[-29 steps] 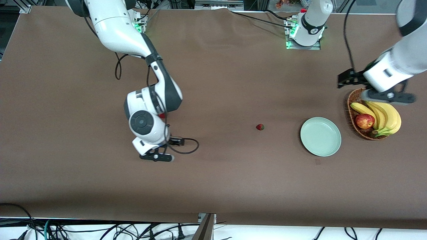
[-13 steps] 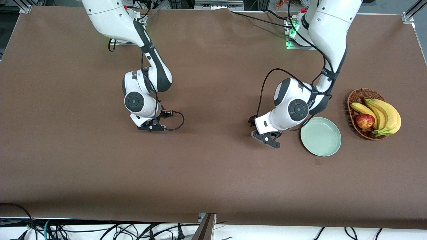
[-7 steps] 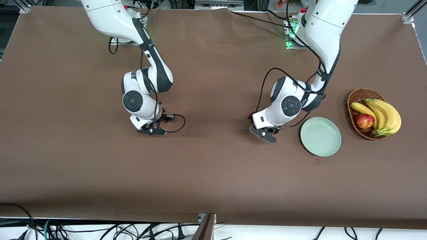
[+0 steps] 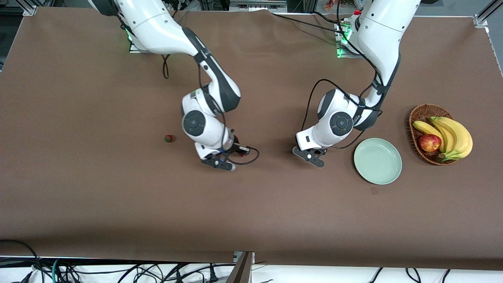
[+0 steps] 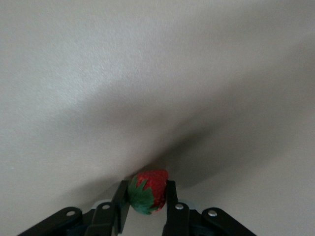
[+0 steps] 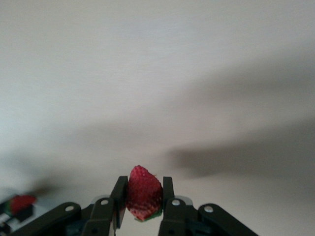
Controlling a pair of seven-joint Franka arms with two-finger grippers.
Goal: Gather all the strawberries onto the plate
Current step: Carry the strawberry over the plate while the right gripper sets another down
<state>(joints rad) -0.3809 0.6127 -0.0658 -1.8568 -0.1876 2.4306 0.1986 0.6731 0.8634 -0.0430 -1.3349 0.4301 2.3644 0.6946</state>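
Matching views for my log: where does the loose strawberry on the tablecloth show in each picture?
Front view: loose strawberry on the table, toward the right arm's end, beside the right gripper.
Left wrist view: not in it.
Right wrist view: a small red shape at the picture's edge, probably it.
Shared landmark: the right gripper, shut on another strawberry.

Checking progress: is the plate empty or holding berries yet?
Empty: the plate shows only bare mint surface; each gripper clamps a strawberry, one lies on the table.
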